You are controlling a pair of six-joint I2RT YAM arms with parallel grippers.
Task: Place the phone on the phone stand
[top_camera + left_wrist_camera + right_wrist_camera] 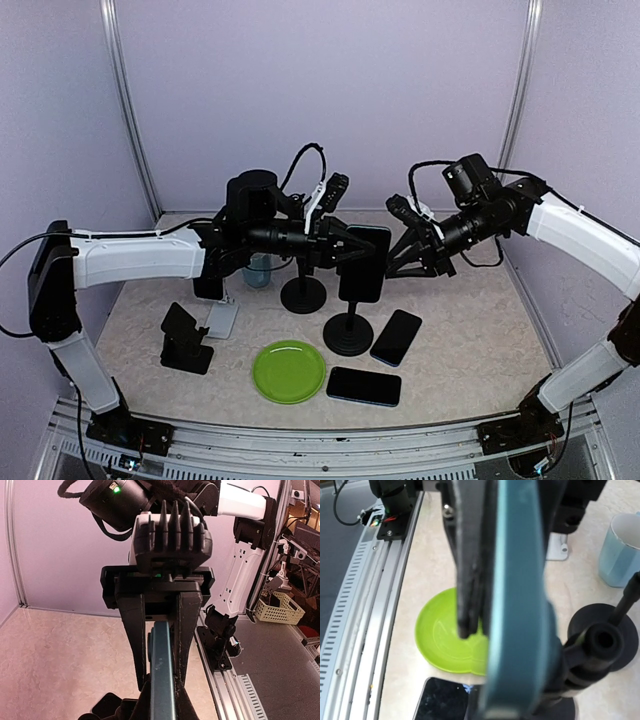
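The phone (pixel 365 262) stands upright above the phone stand (pixel 348 338), its lower edge at the stand's top; whether it is seated cannot be determined. My left claw (pixel 345 247) is clamped on the phone's left edge, and my right claw (pixel 400 258) is closed narrowly on its right edge. Just beside the stand's base lie a green plate (pixel 288 371) and two spare phones (pixel 396 337). A second stand (pixel 303 293) is behind.
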